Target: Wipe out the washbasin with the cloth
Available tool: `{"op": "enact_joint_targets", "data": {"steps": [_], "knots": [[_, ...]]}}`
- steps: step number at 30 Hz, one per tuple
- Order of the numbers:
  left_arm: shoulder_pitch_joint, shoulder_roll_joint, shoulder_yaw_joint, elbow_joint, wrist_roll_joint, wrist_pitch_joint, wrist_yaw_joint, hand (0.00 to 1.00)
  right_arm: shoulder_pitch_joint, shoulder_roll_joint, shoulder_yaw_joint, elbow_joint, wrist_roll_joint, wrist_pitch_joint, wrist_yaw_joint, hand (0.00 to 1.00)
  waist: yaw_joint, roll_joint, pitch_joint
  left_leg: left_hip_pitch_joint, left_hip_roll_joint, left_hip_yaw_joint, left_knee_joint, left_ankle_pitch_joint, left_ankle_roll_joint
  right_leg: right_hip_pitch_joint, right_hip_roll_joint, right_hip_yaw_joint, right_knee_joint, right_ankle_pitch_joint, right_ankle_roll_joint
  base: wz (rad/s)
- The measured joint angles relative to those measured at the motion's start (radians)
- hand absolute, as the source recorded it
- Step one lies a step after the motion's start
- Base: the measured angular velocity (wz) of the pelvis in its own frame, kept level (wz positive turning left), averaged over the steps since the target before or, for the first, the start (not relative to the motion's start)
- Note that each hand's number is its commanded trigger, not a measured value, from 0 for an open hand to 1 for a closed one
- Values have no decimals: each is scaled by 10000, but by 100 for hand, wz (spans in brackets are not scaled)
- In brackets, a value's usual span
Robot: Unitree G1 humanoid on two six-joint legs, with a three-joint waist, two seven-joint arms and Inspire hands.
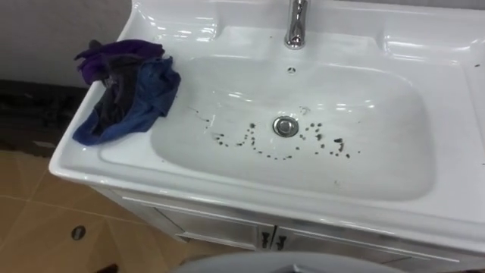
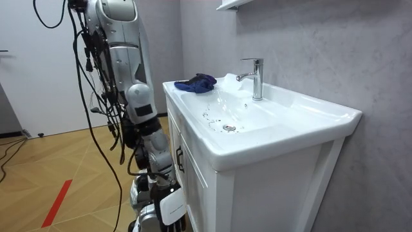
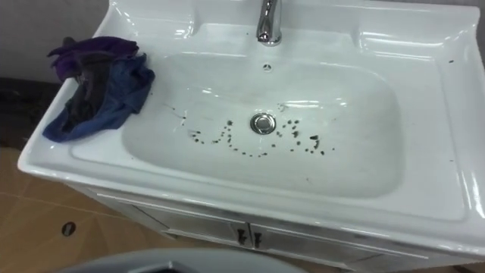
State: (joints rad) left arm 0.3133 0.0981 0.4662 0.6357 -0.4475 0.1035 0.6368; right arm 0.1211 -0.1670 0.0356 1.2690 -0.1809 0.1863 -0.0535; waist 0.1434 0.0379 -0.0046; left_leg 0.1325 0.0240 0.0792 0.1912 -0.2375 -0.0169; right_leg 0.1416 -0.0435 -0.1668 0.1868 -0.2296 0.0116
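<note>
Right robot hand (image 2: 166,201) low by cabinet (image 2: 199,187); cloth (image 1: 125,91) apart on basin rim (image 1: 83,163).

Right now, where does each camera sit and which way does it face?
Left eye view: on the head, looking down into the basin, cloth on its left rim; a grey edge of the robot's body at the bottom.
Right eye view: just beside it, same downward look, faucet at top; same grey edge.
Room view: off the robot's right side, facing the cabinet and wall; torso and right hand hanging low.
Shared: all show basin, cloth, faucet, dark specks round the drain.
</note>
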Motion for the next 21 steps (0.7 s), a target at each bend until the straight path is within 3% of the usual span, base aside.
{"op": "enact_joint_targets", "data": {"steps": [4,9,12,16,21], "knots": [[17,78,89,-2196,160,-824,1330,0,-2,-31,-121,-329,148,-428,-342,0,107,16,-35,-31,-29,-126,7,3,4,12,-19,-124,-2,-4,7,9],[-172,296,239,-3831,274,-1398,2400,0,243,-27,-341,-691,310,-467,-396,0,257,43,-34,-32,-29,-109,-1,3,4,-9,-26,-101,-15,-10,13,-3],[-422,413,553,-4844,273,-1523,2883,0,304,-29,-385,-696,315,-570,-405,0,269,65,-37,-44,-35,-137,1,2,4,-10,-33,-132,-24,-9,13,1],[-748,724,842,-5535,269,-2037,3126,0,441,-115,-391,-735,314,-857,-460,0,243,203,-30,-4,-34,-129,-2,3,5,10,-31,-118,-12,-9,13,0],[-780,735,857,-6272,819,-2079,3125,0,471,-188,-401,-722,299,-983,-372,0,199,276,-25,16,-36,-121,-13,3,5,-2,-24,-56,-54,-14,19,-1]]}}
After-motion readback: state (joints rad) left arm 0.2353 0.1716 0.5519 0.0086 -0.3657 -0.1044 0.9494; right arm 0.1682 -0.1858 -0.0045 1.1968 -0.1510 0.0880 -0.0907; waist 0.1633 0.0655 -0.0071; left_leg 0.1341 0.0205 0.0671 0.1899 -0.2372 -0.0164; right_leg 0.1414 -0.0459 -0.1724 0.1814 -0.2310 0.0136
